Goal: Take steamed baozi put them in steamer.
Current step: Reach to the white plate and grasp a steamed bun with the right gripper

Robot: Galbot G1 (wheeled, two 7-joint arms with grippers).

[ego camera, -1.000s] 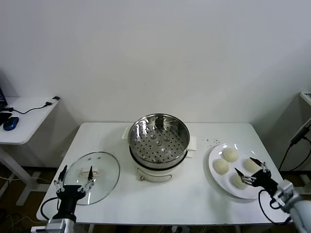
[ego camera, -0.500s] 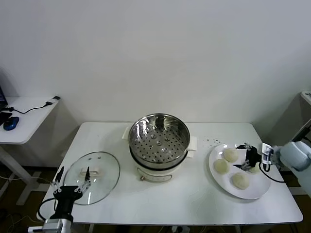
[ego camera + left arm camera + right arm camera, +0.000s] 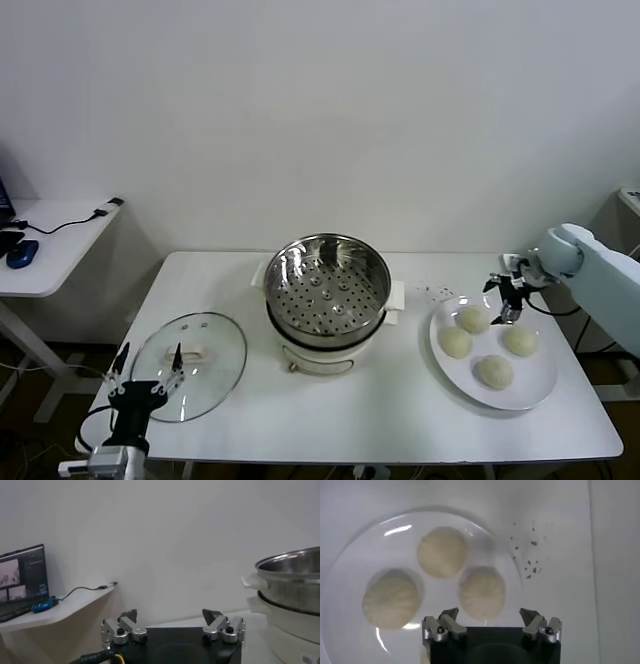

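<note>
Head view shows my right hand (image 3: 507,297) spread wide and empty above the plate (image 3: 540,385), over the bun at its 11 o'clock (image 3: 473,319). All four baozi sit there; the steamer (image 3: 326,290) stands mid-tabletop, well apart at 9 o'clock from the plate. If I drop off-centre, a finger could dent the soft dough or shove it against its neighbour. My left hand (image 3: 143,372) waits open by the lid (image 3: 212,345).

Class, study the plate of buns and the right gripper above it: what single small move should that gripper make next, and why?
Probably lower the right gripper straight down over the bun beneath it. Its jaws stand open and empty above the white plate, all four baozi still lie there, and the steamer holds none. The left gripper waits open near the glass lid.
</note>
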